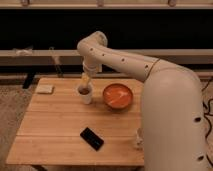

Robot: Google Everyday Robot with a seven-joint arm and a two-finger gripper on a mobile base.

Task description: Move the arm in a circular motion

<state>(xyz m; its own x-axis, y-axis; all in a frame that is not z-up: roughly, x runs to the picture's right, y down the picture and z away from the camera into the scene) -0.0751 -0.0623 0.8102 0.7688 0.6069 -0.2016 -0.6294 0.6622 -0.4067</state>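
The arm (150,75) is thick, smooth and cream-white, with rows of small dark holes. It rises from the lower right, bends at a rounded joint (94,46) over the back of the wooden table (55,125), and points down. Its small yellowish tip, the gripper (85,80), hangs just above a white cup (85,93) with dark contents.
An orange bowl (118,96) stands right of the cup. A black phone (92,138) lies near the table's front edge. A pale flat pad (45,88) lies at the table's back left corner. A rail and dark wall run behind the table.
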